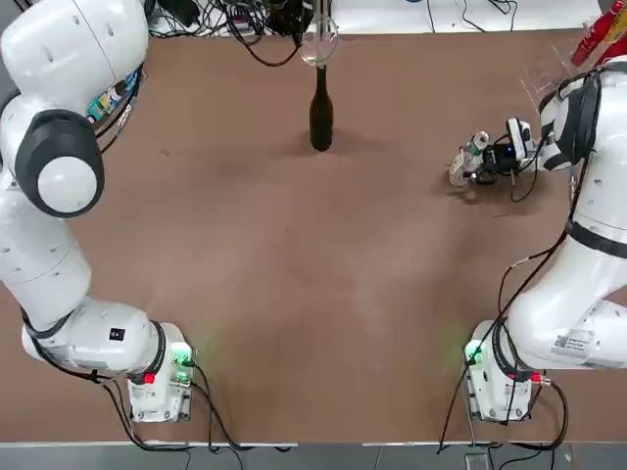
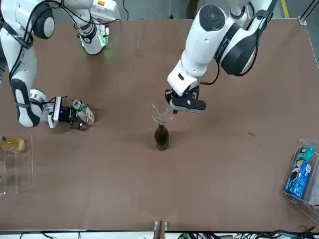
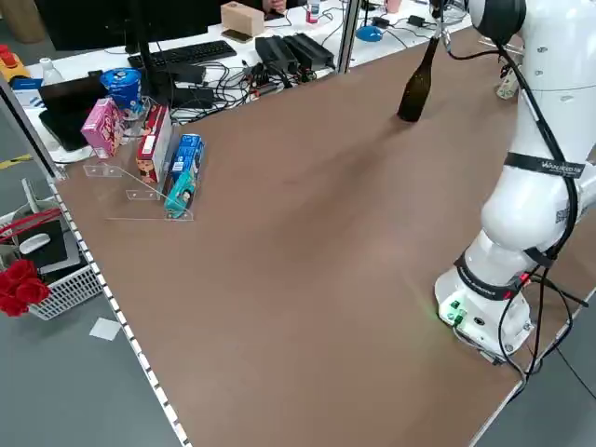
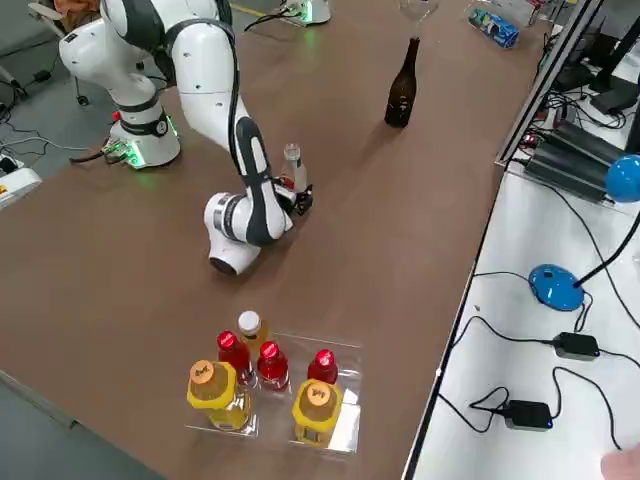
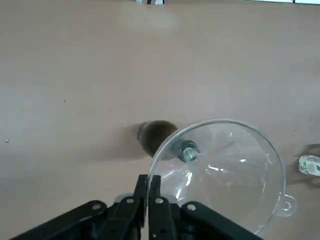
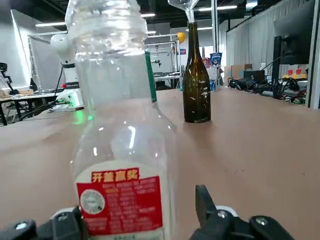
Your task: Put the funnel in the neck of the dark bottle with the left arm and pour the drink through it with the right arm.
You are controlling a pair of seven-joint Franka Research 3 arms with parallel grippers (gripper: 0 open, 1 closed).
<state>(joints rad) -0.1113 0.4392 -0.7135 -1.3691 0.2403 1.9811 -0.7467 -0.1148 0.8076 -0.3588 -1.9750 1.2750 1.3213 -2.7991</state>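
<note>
The drink (image 6: 122, 150) carries a red label bearing the yellow characters 开盖赢奖 above a round white emblem whose print is too small to read. Print on the packages elsewhere around the drink is not legible.

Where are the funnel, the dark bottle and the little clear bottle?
funnel (image 5: 220, 165): left wrist view, inside of its clear cone.
dark bottle (image 4: 401, 95): right side view, on its body.
clear plastic bottle (image 6: 122, 165): right wrist view, on its body.

A robotics lab: two white arms bolted to a brown table (image 1: 294, 294), a bench alongside with a keyboard (image 3: 182, 54), cables and power bricks, and aluminium frames behind.
</note>
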